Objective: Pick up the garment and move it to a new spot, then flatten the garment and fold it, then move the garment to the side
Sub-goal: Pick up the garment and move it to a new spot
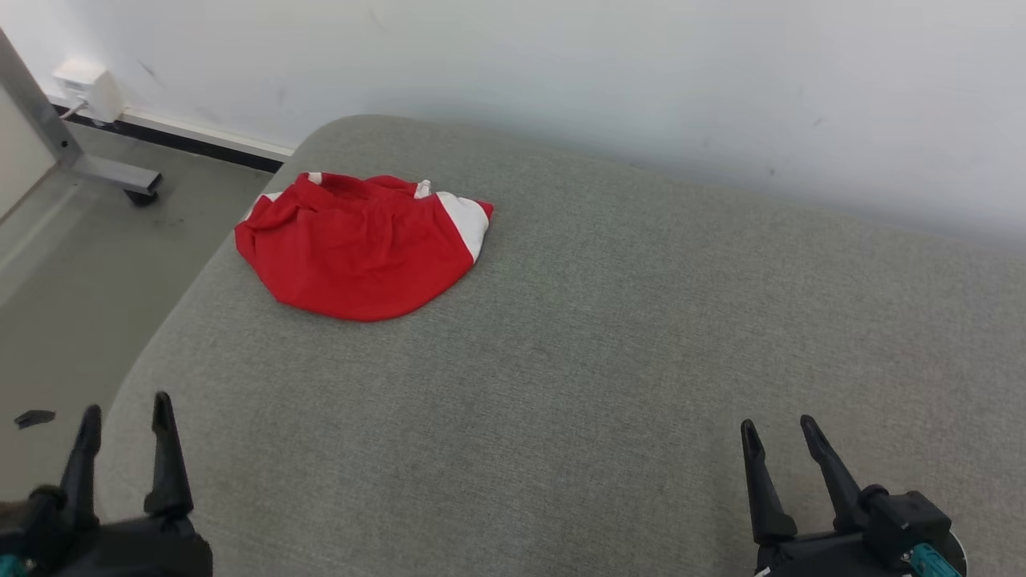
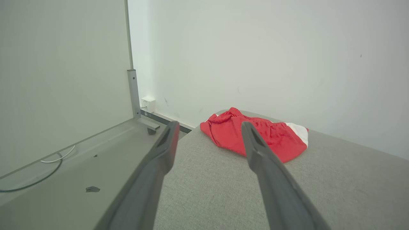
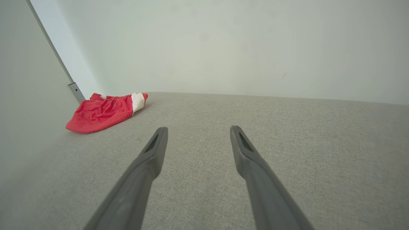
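Note:
The garment is red with white panels and lies crumpled in a heap at the far left of the grey cushioned surface. Its red bulk shows ahead in the left wrist view, and in the right wrist view the garment lies far off to the left. My left gripper stands open at the near left edge, well short of the garment, nothing between its fingers. At the near right my right gripper is open too, over bare fabric and far from the garment.
A white wall runs behind the surface. Left of the surface the floor drops away, with a metal frame leg on a caster, a wall socket box, a cable and a small dark scrap.

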